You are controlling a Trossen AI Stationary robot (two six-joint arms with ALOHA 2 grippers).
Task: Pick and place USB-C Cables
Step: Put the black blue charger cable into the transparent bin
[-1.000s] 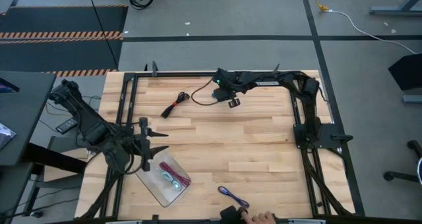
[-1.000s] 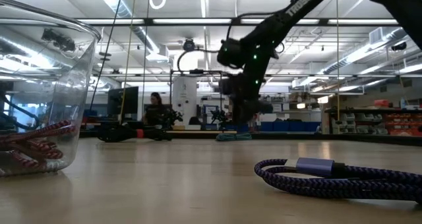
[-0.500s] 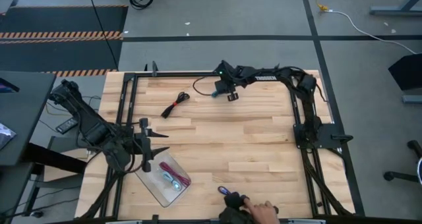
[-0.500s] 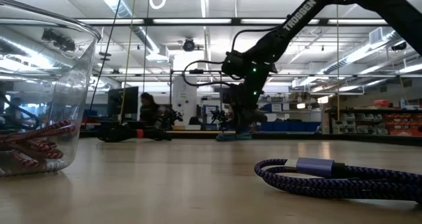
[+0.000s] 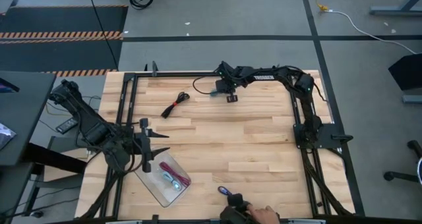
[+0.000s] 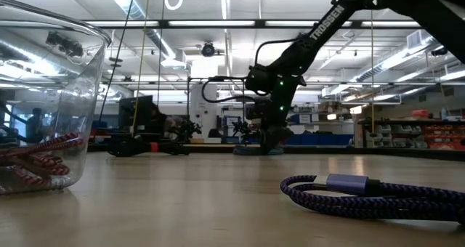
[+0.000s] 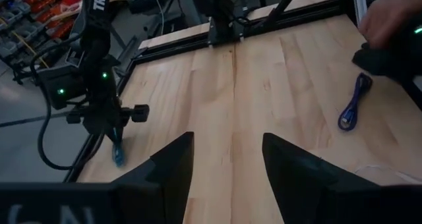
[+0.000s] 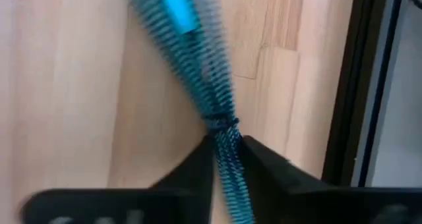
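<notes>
tray point(image 5: 155, 182) front-left, black cable point(image 5: 175, 105) behind it

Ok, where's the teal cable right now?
The teal cable lies at the table's far edge, pinched between the right gripper's fingers, right of the black-and-red cable in the high view.

"TROSSEN" in white letters on right arm point(image 6: 320, 30), low view; partial "TROS" on the same arm point(image 7: 96, 13), left wrist view. Nothing else legible.
</notes>
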